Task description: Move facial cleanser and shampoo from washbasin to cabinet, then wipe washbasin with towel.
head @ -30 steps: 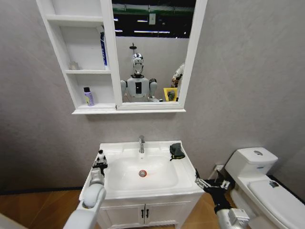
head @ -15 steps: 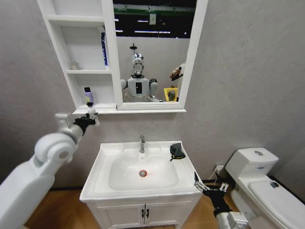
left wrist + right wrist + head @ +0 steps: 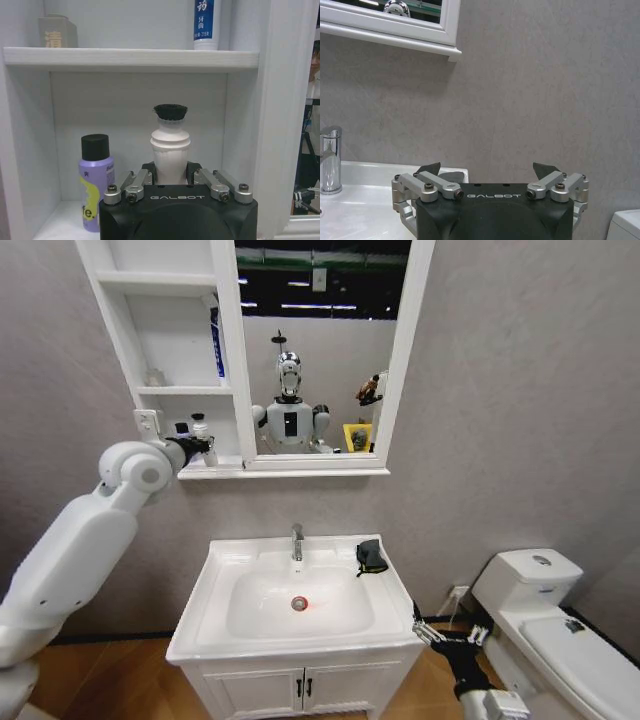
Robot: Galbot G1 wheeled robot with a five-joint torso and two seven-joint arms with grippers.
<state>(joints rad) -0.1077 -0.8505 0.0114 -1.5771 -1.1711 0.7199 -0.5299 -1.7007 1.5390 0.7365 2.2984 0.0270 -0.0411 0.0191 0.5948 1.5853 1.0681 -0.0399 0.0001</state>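
Your left claw (image 3: 196, 447) is clamped on the white bottle (image 3: 170, 150) in the cabinet (image 3: 165, 390) bottom compartment, beside the purple bottle (image 3: 95, 182). At five o'clock, your right claw (image 3: 443, 628) hangs apart by the washbasin (image 3: 300, 605); towel (image 3: 371, 557) rests at its one o'clock corner.

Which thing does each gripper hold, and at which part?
Left gripper holds the white bottle by its body, below the black cap. Right gripper holds nothing.
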